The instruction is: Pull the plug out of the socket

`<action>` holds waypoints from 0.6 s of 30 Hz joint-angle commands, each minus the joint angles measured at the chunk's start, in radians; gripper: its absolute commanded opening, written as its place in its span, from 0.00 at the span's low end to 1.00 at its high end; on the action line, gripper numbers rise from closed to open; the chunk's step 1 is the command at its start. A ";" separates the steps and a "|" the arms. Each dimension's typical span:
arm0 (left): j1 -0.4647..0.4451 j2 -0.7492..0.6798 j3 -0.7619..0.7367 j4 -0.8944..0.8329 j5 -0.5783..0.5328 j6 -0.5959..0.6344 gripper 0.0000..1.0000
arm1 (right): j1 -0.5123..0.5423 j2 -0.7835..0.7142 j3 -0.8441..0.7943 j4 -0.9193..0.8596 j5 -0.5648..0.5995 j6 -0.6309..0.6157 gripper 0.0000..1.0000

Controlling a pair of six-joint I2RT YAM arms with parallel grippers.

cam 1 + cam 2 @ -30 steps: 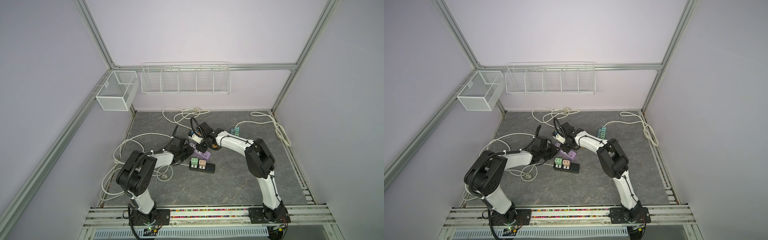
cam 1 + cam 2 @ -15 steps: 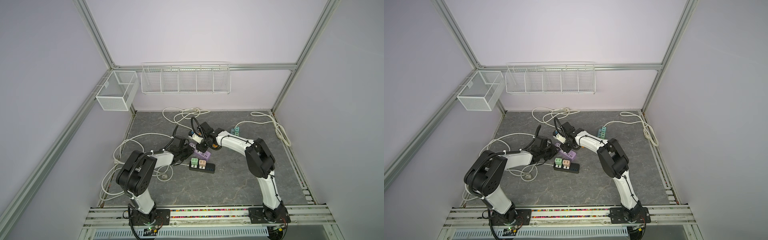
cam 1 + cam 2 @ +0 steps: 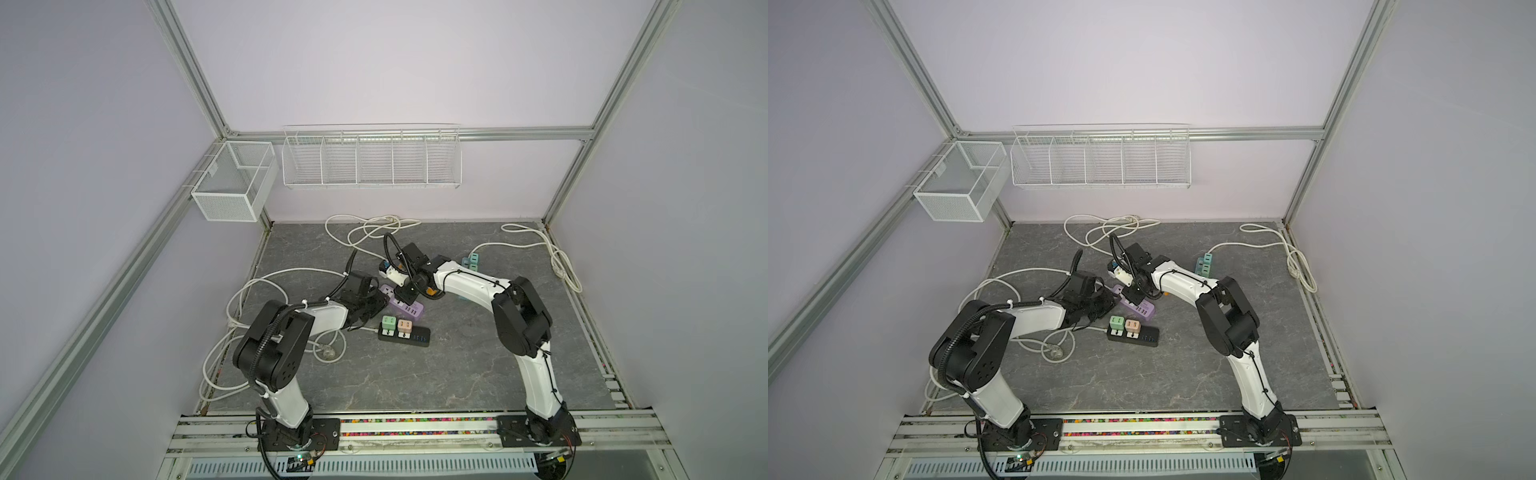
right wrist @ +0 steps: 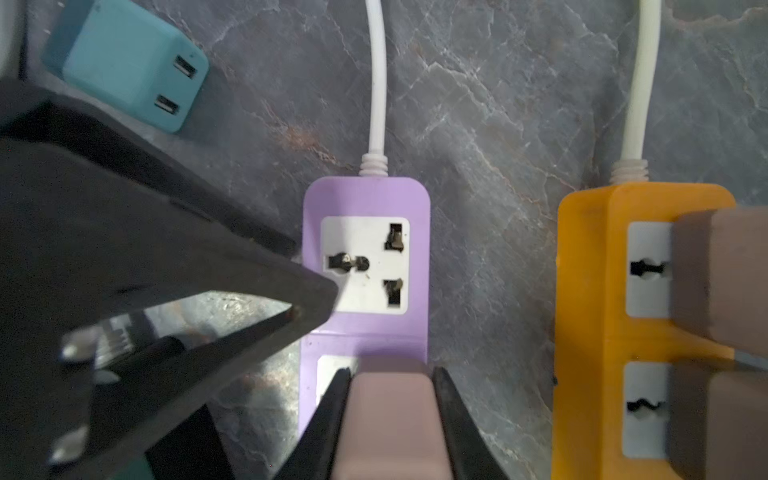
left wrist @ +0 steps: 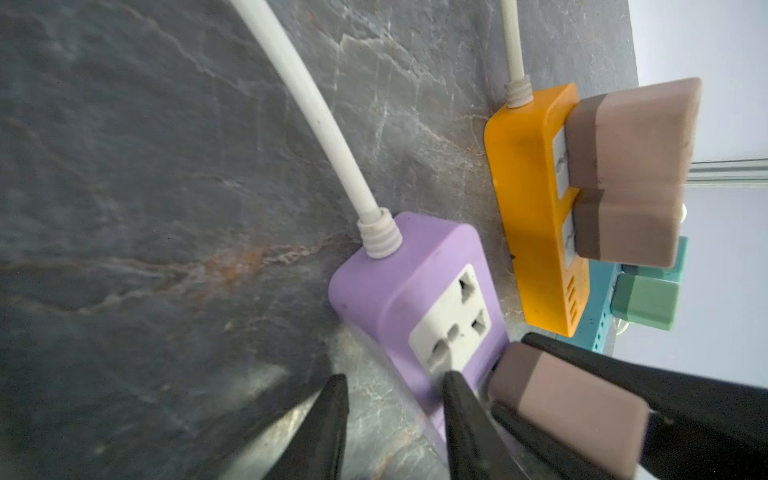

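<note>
Pink plug (image 4: 390,419) on purple socket strip (image 4: 365,195)

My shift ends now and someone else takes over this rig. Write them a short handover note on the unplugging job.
Right gripper: shut on the pink plug, one finger on each side.
Left gripper: jaws apart, one fingertip resting on the purple power strip, the other beside it over the table.
Done: plug gripped, strip apparently braced.
Left: the plug looks still seated in the strip's second socket. Pull it straight off while the strip is held down.
</note>
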 commanded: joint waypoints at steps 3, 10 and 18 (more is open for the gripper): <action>-0.004 0.028 -0.039 -0.124 0.007 -0.030 0.40 | -0.016 -0.062 0.023 0.029 -0.069 0.014 0.16; -0.005 0.032 -0.016 -0.008 0.070 -0.073 0.40 | -0.016 -0.049 0.009 0.037 -0.100 0.035 0.15; -0.004 0.054 -0.024 -0.007 0.084 -0.054 0.41 | -0.015 -0.044 -0.009 0.039 -0.106 0.033 0.13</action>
